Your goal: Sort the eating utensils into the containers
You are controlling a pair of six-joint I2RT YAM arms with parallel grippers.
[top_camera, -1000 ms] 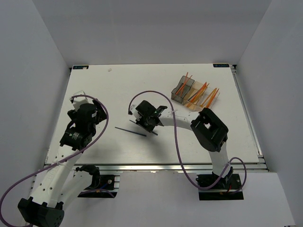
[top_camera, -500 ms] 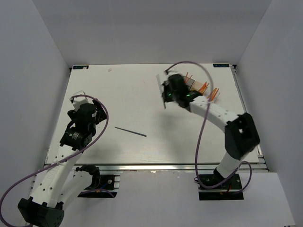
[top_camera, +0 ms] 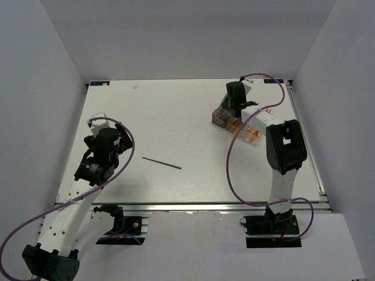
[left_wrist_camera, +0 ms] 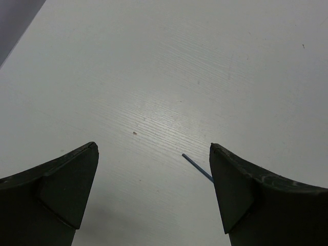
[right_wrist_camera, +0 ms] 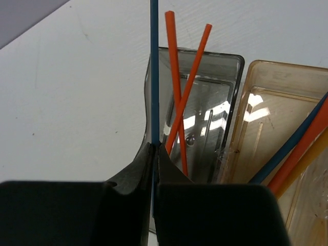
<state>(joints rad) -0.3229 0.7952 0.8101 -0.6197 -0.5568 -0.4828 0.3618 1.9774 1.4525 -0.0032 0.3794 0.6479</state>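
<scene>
Grip check: your right hand (right_wrist_camera: 155, 147) is pinching a dark blue stick (right_wrist_camera: 154, 66) between fully closed fingers, the stick pointing straight out past the fingertips and running along the left wall of the smoky grey bin (right_wrist_camera: 205, 102). Two orange sticks (right_wrist_camera: 177, 92) are leaning crossed inside that bin. The amber bin (right_wrist_camera: 277, 97) is sitting flush against it, holding blue and orange utensils at its near corner. Your left hand (left_wrist_camera: 152, 148) is hovering over the counter (top_camera: 176, 117) with jaws spread wide, gripping nothing. A second blue stick (top_camera: 161, 163) is lying flat mid-counter, well apart from the bins, its tip showing between your left fingers.
</scene>
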